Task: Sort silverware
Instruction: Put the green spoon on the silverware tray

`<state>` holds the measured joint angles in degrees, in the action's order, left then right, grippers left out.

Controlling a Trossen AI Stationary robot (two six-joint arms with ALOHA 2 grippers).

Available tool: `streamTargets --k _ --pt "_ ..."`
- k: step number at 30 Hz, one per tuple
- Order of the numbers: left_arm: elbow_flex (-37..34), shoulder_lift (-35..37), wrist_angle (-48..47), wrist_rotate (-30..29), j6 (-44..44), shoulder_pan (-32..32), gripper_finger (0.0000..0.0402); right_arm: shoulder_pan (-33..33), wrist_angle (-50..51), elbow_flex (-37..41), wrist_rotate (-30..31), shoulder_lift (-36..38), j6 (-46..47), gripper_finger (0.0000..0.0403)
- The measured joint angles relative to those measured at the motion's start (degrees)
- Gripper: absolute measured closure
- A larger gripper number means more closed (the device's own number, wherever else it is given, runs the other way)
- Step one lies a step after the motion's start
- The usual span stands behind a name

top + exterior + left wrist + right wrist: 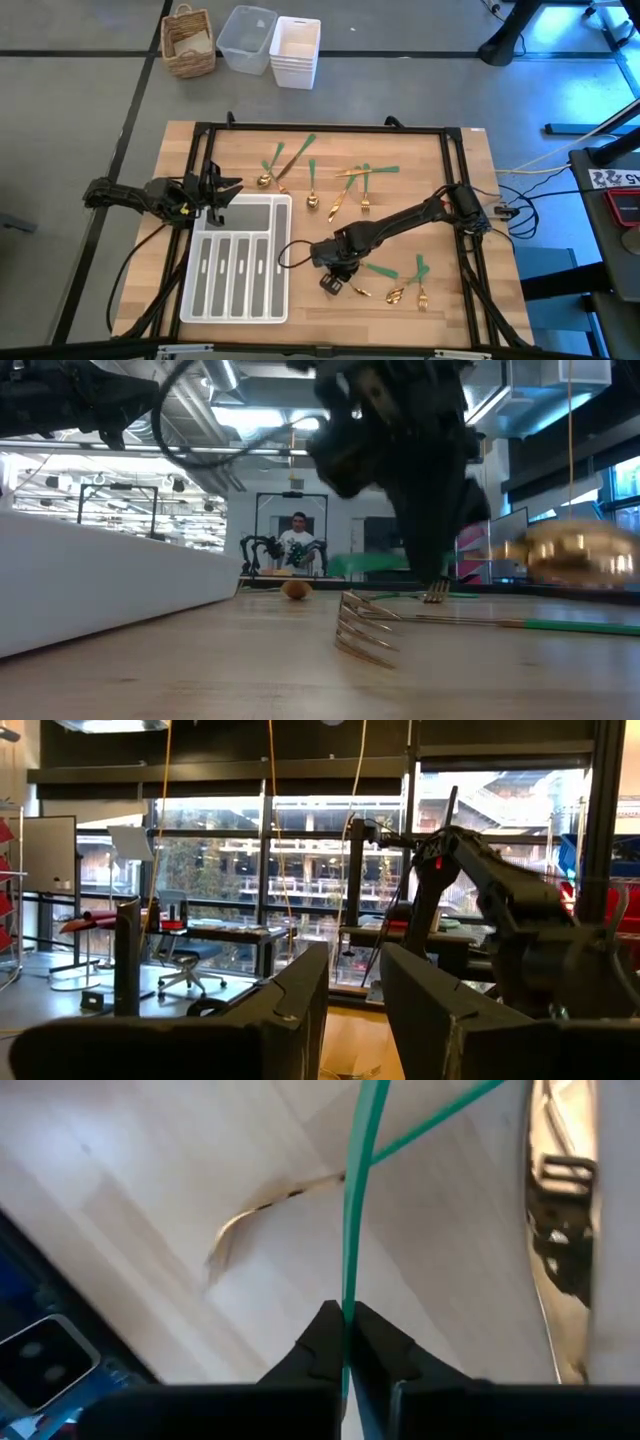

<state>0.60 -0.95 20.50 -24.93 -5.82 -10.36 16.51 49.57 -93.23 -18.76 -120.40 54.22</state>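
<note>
Silverware with gold heads and green handles lies scattered on the wooden table: one group (335, 185) toward the far side, a few pieces (405, 285) near the right front. My right gripper (340, 278) (345, 1320) is shut on one slim green handle. A fork (365, 630) (245, 1225) lies flat on the wood beside it. A blurred gold head (580, 555) shows above table level; I cannot tell whether it belongs to the held piece. My left gripper (225, 190) (355, 1020) waits open over the white tray's (283, 300) far left corner. My right gripper pinches the green handle (347, 1295) between its two fingertips. The fingers come slanting down from above. The handle shows edge-on, runs on beyond the fingertips and crosses over the lying fork's handle (430, 1120). Which end rests on the table does not show.
Black frame rails (200, 160) run along the table's edges. On the floor beyond the far edge stand a wicker basket (188, 40), a clear bin (245, 38) and stacked white bins (295, 50). A person (298, 540) sits far off in the room.
</note>
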Motion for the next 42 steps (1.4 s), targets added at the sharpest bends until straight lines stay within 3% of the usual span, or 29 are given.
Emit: streamTargets --k 4,9,18,23,33,42 --pt "0.0 0.0 1.6 0.0 0.0 0.0 0.0314 0.0 2.6 -5.0 0.3 0.0 2.0 0.0398" --pt "0.0 0.0 7.8 0.0 0.6 0.0 0.0314 0.0 -2.8 -9.1 3.8 0.0 6.1 0.0394" --pt "0.0 0.0 10.0 0.0 3.0 0.0 0.0314 0.0 -27.7 -9.5 17.4 -0.6 10.4 0.0395" --pt "0.0 0.0 10.1 0.0 3.1 0.0 0.0314 0.0 -40.9 -9.5 24.2 -4.9 11.0 0.0397" --pt "0.0 0.0 10.1 0.1 3.1 0.0 0.0314 -1.3 -62.8 -9.5 28.2 -15.2 16.5 0.0396" --pt "0.0 0.0 10.0 0.1 3.1 0.0 0.0314 -1.6 -63.0 -9.5 28.4 -19.1 17.7 0.0384"
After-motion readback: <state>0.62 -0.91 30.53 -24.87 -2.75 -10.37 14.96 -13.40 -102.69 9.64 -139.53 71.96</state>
